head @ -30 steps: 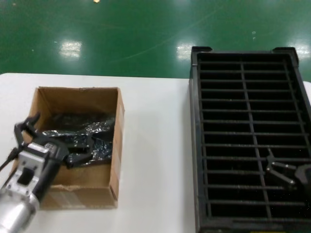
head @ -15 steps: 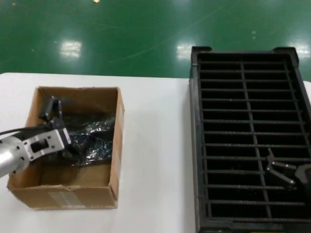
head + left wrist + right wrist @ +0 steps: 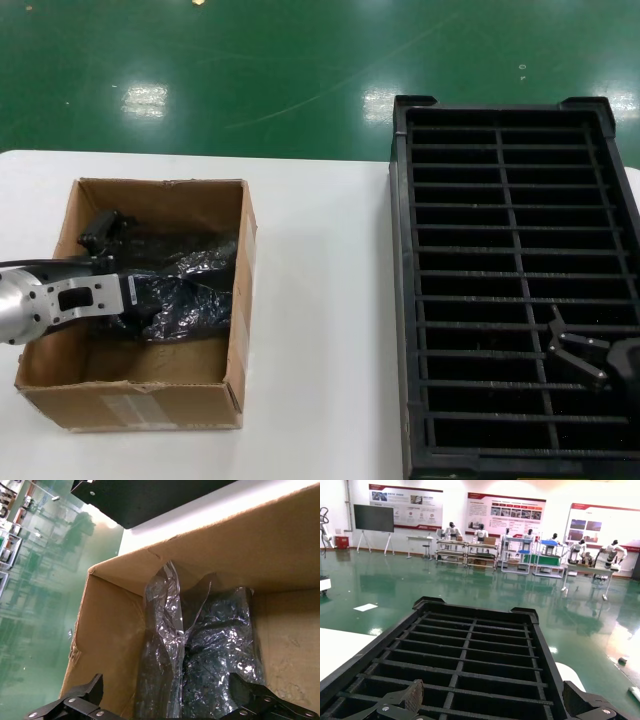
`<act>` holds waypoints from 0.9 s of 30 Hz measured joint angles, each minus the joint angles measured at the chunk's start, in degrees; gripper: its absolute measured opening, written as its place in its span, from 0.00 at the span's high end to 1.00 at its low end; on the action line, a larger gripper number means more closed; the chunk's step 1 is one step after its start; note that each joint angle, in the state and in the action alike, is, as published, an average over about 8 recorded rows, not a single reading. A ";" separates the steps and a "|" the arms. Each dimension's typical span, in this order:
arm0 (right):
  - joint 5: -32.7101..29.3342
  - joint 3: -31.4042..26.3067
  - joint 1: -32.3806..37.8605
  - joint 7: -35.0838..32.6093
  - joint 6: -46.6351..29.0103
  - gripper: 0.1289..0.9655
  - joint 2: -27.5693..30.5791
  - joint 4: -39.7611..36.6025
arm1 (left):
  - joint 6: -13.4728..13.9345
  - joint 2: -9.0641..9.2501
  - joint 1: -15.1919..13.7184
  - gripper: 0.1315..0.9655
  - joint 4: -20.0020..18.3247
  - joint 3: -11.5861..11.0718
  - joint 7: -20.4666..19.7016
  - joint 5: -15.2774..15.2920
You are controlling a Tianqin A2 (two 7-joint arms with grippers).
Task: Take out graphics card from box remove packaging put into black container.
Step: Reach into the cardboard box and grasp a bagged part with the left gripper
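In the lower left of the head view, the left hand (image 3: 128,262) was inside the box (image 3: 236,300), its fingers spread wide over the crinkly packaging (image 3: 200,670), gripping nothing. The graphics card was not visible; probably it lay inside the bags. I judged this the reaching step: next, close on one bag and lift. The right hand (image 3: 590,352) waited open above the black container (image 3: 400,300), lower right.

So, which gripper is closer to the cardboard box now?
Left. The left gripper is inside the box, open above the crinkly bags. The right gripper, open too, is over the black container, far away.
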 joint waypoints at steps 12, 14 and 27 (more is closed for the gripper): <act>0.00 0.00 0.00 0.00 0.00 0.00 0.00 0.00 | 0.41 0.71 -0.51 0.23 1.29 -0.36 1.54 0.71; 0.00 0.00 0.00 0.00 0.00 0.00 0.00 0.00 | 0.53 0.95 -0.61 0.26 1.71 -0.42 2.10 0.53; 0.00 0.00 0.00 0.00 0.00 0.00 0.00 0.00 | 1.01 2.22 -1.56 0.62 4.48 -0.61 4.88 -0.13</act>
